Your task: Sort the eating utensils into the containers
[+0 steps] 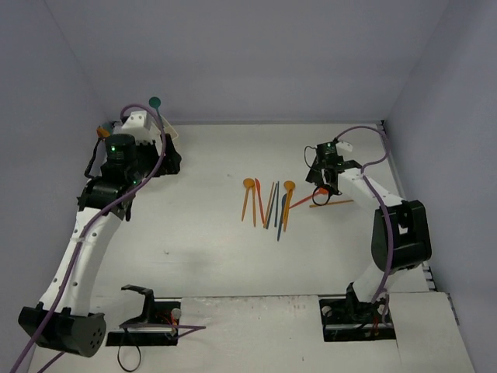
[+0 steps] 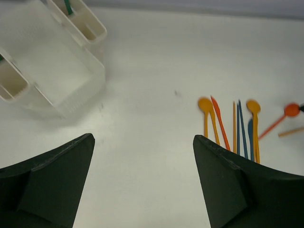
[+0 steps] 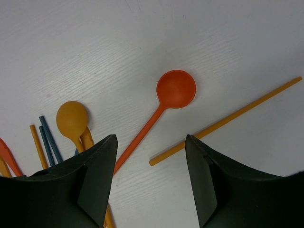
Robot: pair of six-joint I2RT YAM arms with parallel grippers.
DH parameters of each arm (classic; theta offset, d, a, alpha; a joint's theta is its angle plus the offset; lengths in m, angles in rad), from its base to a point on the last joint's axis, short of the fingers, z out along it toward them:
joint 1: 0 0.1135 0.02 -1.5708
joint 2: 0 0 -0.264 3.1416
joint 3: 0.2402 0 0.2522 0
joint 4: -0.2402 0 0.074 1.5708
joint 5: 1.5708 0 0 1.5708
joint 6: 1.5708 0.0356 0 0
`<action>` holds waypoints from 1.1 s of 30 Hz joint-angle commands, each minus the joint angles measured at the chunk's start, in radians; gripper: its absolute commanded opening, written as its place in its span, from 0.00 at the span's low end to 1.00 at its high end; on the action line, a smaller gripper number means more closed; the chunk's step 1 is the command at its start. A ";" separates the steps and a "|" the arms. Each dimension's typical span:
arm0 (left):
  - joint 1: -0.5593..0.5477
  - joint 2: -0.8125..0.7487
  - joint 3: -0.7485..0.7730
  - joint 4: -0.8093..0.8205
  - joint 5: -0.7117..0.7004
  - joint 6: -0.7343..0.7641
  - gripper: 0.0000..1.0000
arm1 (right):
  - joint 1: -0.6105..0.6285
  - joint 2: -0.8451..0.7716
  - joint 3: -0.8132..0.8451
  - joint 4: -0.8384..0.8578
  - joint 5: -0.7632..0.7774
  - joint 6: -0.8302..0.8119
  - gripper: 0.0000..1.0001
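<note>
Lower half-open right gripper (image 3: 149, 142) straight onto red spoon (image 3: 175, 89) handle, keeping clear of orange stick (image 3: 228, 119) at 2 o'clock.

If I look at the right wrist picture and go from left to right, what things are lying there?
blue handles → orange spoon → red spoon → long orange stick

Probably a robotics lab cell: white table (image 1: 202, 256), plain pale walls (image 1: 256, 54) on three sides, two cabled bench-mounted arms (image 1: 81, 241).
</note>
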 commanded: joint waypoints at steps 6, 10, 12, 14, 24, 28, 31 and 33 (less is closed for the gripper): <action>-0.051 -0.289 -0.179 -0.185 0.081 -0.102 0.82 | -0.006 0.140 0.057 0.011 -0.010 0.160 0.51; -0.075 -0.319 -0.197 -0.207 0.089 -0.118 0.82 | -0.006 0.192 0.069 0.013 -0.008 0.192 0.48; -0.081 -0.325 -0.203 -0.209 0.099 -0.128 0.82 | -0.005 0.212 0.070 0.012 -0.007 0.208 0.47; -0.085 -0.331 -0.210 -0.210 0.103 -0.133 0.82 | -0.002 0.231 0.071 0.012 -0.006 0.220 0.45; -0.101 -0.329 -0.200 -0.210 0.115 -0.142 0.82 | 0.008 0.287 0.073 0.011 0.020 0.238 0.15; -0.105 -0.318 -0.182 -0.209 0.126 -0.146 0.82 | 0.015 0.267 0.088 0.011 0.063 0.211 0.01; -0.107 -0.296 -0.160 -0.201 0.156 -0.156 0.82 | 0.019 0.220 0.121 0.011 0.088 0.148 0.00; -0.107 -0.279 -0.140 -0.186 0.187 -0.165 0.82 | 0.028 0.184 0.148 0.013 0.107 0.088 0.00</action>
